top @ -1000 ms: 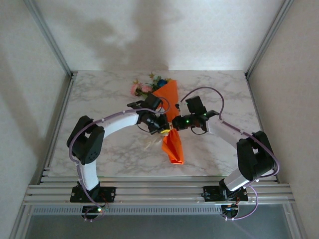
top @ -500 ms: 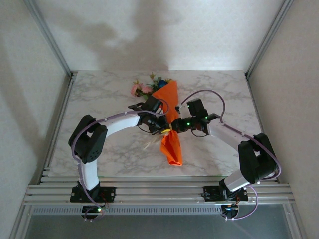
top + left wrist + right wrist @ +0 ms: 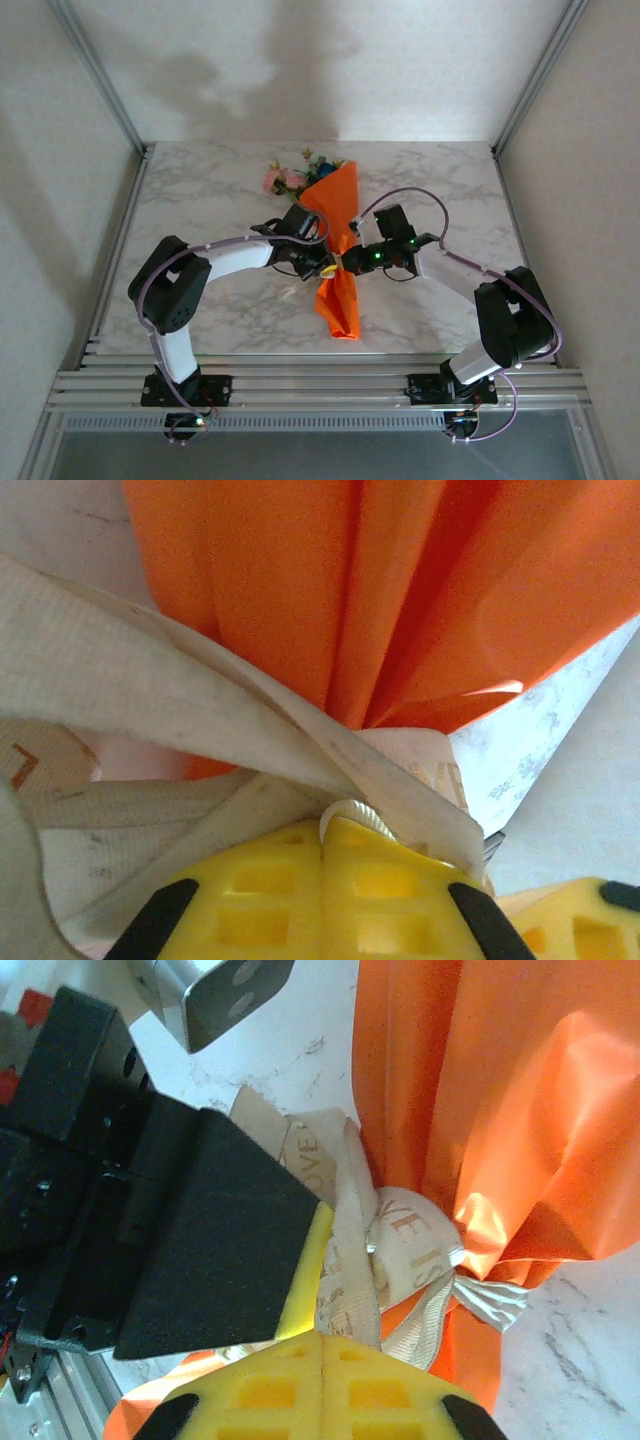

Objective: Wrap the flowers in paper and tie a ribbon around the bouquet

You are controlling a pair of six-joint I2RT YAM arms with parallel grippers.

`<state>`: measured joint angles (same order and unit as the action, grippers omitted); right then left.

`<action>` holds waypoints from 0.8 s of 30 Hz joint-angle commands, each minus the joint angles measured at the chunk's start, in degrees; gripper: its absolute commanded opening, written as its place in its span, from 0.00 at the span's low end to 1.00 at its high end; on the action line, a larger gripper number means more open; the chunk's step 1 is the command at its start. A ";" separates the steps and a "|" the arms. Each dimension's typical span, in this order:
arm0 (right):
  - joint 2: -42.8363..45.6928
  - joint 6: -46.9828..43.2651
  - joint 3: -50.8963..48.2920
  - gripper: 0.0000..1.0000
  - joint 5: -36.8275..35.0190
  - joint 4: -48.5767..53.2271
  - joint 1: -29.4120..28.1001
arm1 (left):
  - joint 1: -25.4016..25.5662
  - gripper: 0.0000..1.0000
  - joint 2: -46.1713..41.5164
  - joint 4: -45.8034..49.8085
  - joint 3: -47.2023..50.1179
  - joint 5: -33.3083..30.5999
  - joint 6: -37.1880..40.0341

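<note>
At waist of bouquet point(image 3: 335, 200): woven cream ribbon point(image 3: 410, 1250) knotted; orange paper point(image 3: 400, 600) pleated.

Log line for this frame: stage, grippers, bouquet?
stage: ribbon knotted at bouquet waist | left gripper: shut on ribbon | right gripper: shut on ribbon | bouquet: lying on table, blooms far end
</note>
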<state>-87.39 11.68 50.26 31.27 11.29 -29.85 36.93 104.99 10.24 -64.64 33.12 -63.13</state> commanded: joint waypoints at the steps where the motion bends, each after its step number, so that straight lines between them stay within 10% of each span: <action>1: -1.09 0.88 -0.43 0.00 2.34 -1.88 -1.21 | -0.45 0.00 -1.70 -2.91 1.34 -0.78 -2.58; 24: -6.93 5.31 2.24 0.00 -3.94 2.77 -1.38 | -0.72 0.00 -5.35 -3.93 3.61 -1.26 -5.33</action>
<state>-92.64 15.66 50.96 29.56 11.42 -30.70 36.64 101.71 6.00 -60.95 32.51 -67.77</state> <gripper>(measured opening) 0.056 0.044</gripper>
